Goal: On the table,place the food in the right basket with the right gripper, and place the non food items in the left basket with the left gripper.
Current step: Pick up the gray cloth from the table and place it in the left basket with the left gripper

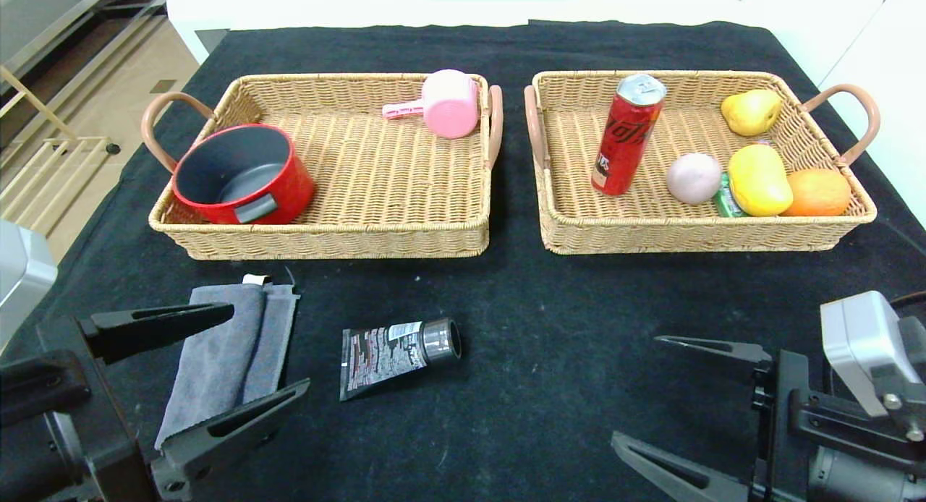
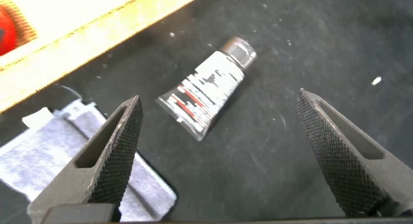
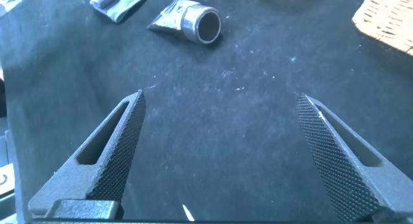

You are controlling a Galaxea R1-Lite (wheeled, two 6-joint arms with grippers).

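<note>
The left gripper [image 1: 224, 361], jaws spread wide and empty, hovers at the lower left of the head view over a folded grey cloth [image 1: 228, 350]. Just right of it, bottom centre, a black tube [image 1: 398, 350] lies on the black table [image 1: 550, 328]. The right gripper [image 1: 655, 397], also spread and empty, sits at the lower right.

Upper left, the left basket [image 1: 333, 238] holds a red pot [image 1: 242, 173] and pink scoop [image 1: 445, 104]. Upper right, the right basket [image 1: 694, 231] holds a red can [image 1: 628, 134] and fruit [image 1: 758, 178].

The food looks sorted; cloth and tube remain.
</note>
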